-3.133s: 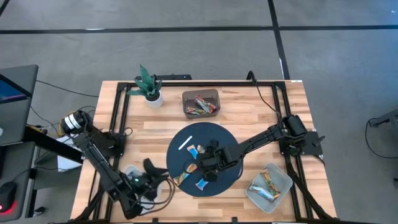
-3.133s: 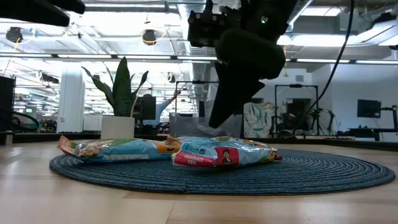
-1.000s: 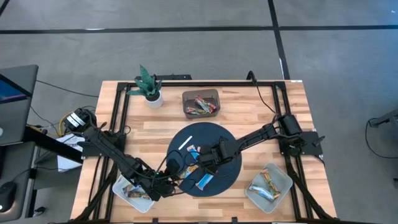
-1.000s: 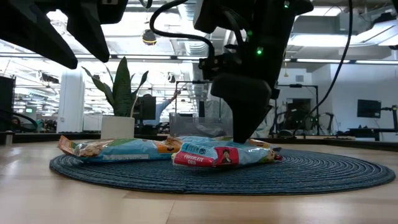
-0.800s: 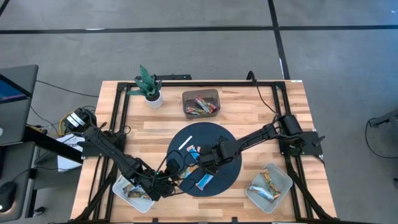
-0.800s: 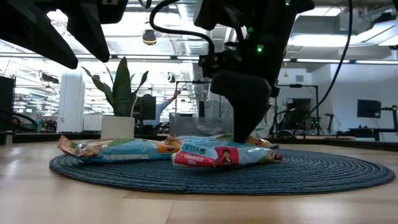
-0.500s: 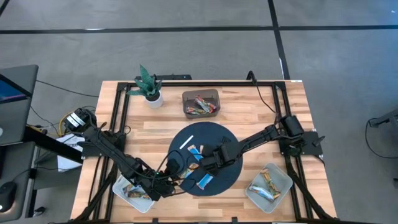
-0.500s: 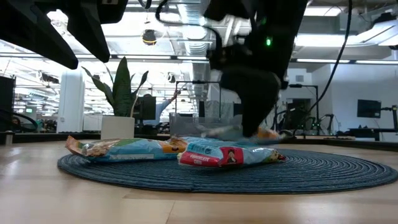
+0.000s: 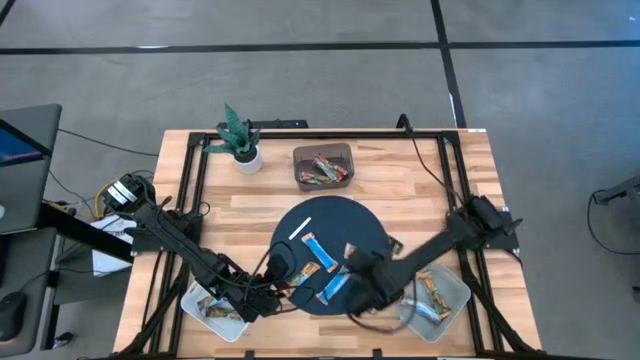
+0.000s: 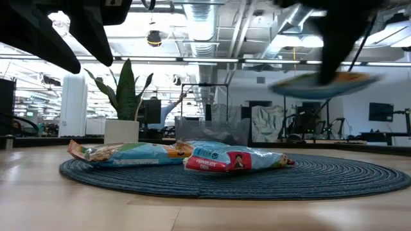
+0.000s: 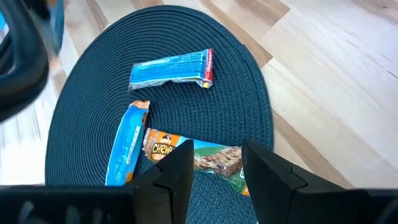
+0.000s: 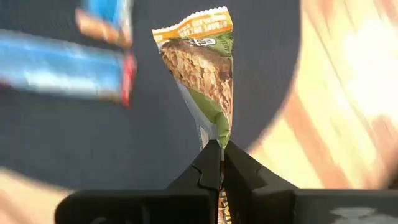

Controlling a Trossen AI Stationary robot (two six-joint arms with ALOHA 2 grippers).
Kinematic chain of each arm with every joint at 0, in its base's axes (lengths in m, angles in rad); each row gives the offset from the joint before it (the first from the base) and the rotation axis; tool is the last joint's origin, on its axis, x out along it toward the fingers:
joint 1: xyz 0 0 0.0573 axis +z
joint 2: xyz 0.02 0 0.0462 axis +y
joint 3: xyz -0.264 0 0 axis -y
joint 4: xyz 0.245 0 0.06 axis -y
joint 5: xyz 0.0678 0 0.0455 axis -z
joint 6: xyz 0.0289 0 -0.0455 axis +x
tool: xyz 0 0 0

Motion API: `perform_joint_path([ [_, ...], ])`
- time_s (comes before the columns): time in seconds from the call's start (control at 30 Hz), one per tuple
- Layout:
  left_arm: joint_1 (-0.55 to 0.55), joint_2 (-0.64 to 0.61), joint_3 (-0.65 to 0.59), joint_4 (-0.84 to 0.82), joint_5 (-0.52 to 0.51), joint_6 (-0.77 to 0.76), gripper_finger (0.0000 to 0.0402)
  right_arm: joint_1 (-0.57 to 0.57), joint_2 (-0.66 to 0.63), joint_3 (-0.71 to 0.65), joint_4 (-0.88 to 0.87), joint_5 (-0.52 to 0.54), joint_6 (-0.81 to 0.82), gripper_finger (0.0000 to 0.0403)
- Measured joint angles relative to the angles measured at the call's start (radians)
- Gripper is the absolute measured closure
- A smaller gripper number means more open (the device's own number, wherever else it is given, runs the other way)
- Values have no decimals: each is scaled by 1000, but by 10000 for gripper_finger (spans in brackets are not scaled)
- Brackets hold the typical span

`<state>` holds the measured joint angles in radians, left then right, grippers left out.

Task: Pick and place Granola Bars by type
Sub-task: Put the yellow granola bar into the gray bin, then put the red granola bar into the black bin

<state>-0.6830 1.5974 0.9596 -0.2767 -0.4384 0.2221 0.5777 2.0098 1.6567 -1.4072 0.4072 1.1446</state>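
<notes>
Right gripper has its two dark fingers pressed together on the middle of a green and orange granola bar, which lies about level across the fingertips with its torn-looking orange edge farthest from them. In the high view this gripper is above the edge of the round dark blue mat on the side of the right bin, and in the low view the held bar is blurred and well above the mat.

Three other bars lie on the mat: a blue one with a red end, a blue-white one, and an orange-brown one with a green part, which touches the blue-white one at one end. A thin white stick also lies on the mat, apart from them.

Left gripper hangs over the orange-brown bar with its fingers apart, and they hold nothing. In the high view it is at the mat's edge on the left side, beside the left bin (this one holds a few bars).

Near the right corner the right bin contains bars too, and a third bin with mixed red and dark bars stands beyond the mat. A small potted plant is at the far left part of the wooden table.
</notes>
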Motion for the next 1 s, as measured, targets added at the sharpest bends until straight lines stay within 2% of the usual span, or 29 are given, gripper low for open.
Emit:
perform_joint_path([
  [0.17,0,0,0,6,0,0,271,128,0,35,-87,-111,213,403],
  [0.37,0,0,0,6,-28,0,272,284,1,37,-84,-254,473,403],
  [0.57,22,0,0,40,-38,15,272,401,1,37,-94,-273,706,401],
  [0.67,45,0,0,81,-6,34,272,424,1,37,-116,-270,767,393],
  [0.87,102,0,0,137,168,78,272,430,2,36,-146,-252,777,334],
  [1.0,139,17,0,211,206,103,272,427,2,36,-166,-248,785,281],
])
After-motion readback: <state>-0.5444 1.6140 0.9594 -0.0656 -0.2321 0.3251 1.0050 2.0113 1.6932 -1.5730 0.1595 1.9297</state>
